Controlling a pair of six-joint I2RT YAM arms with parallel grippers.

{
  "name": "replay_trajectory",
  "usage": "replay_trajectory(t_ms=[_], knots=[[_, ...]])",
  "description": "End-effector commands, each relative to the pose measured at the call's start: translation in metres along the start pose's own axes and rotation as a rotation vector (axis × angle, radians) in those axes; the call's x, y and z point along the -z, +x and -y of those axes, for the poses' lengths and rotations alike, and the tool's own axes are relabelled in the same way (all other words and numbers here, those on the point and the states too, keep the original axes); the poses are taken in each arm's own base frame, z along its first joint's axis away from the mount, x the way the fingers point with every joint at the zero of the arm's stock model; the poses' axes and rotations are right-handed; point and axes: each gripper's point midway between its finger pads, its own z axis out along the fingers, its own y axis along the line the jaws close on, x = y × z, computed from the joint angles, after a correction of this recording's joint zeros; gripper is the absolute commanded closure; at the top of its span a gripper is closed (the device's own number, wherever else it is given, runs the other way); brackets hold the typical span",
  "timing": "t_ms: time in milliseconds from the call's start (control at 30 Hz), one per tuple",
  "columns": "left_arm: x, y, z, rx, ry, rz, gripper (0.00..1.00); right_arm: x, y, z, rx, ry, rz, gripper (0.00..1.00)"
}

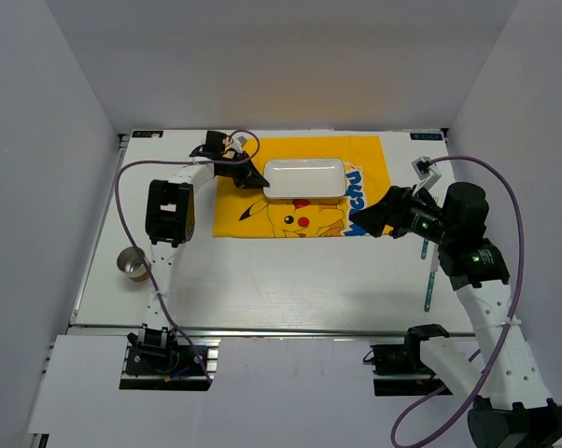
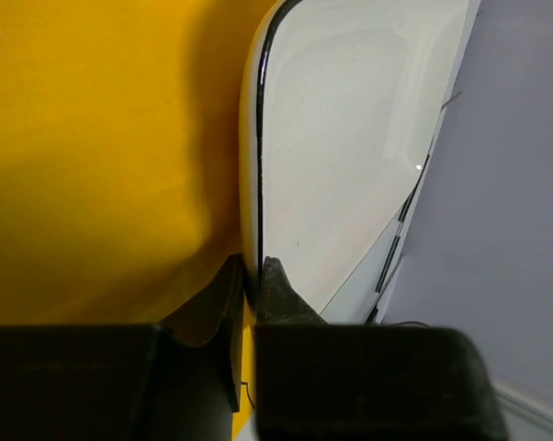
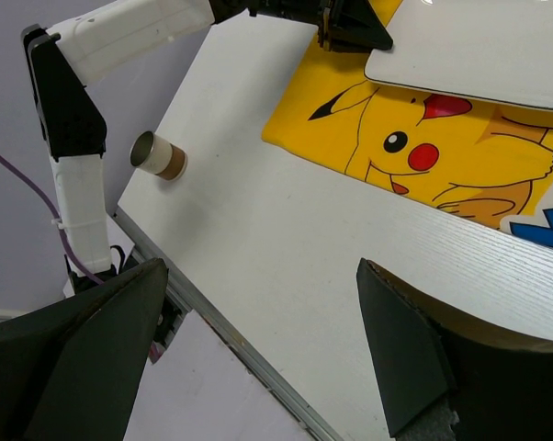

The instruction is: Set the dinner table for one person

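The white dinner table [image 1: 262,280] carries a yellow Pikachu-print mat [image 1: 262,219] at the back. A small white rounded-rectangle plate [image 1: 304,179] lies on the mat. My left gripper [image 1: 250,175] is shut on the plate's left rim. In the left wrist view its fingers [image 2: 278,292] pinch the dark-lined rim of the plate [image 2: 350,138] over the mat [image 2: 102,156]. My right gripper [image 1: 370,224] is open and empty at the mat's right edge. In the right wrist view it [image 3: 258,312] hangs over bare table [image 3: 286,220].
A metal cup [image 1: 132,263] stands upright at the table's left, also in the right wrist view [image 3: 159,156]. A thin teal utensil [image 1: 428,280] lies at the right edge under the right arm. A metal rail [image 1: 262,329] runs along the near edge.
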Motion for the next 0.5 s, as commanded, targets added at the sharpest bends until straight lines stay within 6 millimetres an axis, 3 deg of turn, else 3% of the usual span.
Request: replay_trajectory(t_ms=[0,67,100,133,167,200,400,467], knots=[[0.026,-0.004,0.069,-0.111,0.180,-0.018,0.80,0.000,-0.006,-0.005,0.028,-0.030,0.020,0.11],[0.031,-0.004,0.072,-0.114,0.168,-0.003,0.71,-0.001,-0.005,-0.006,0.026,-0.031,0.017,0.11],[0.032,-0.004,0.073,-0.121,0.166,0.005,0.62,-0.001,-0.006,-0.005,0.027,-0.031,0.019,0.11],[0.032,-0.002,0.069,-0.111,0.150,0.010,0.39,-0.002,-0.006,-0.004,0.025,-0.027,0.018,0.11],[0.037,-0.004,0.077,-0.130,0.152,0.027,0.31,-0.002,-0.005,-0.004,0.025,-0.029,0.016,0.11],[0.038,-0.003,0.077,-0.127,0.146,0.032,0.02,-0.002,-0.005,-0.005,0.027,-0.031,0.016,0.11],[0.058,-0.001,0.088,-0.127,0.071,0.088,0.02,-0.008,-0.004,0.003,0.011,-0.015,0.014,0.11],[0.065,0.005,0.076,-0.092,-0.015,0.117,0.02,-0.012,-0.004,0.010,0.001,0.002,0.013,0.11]])
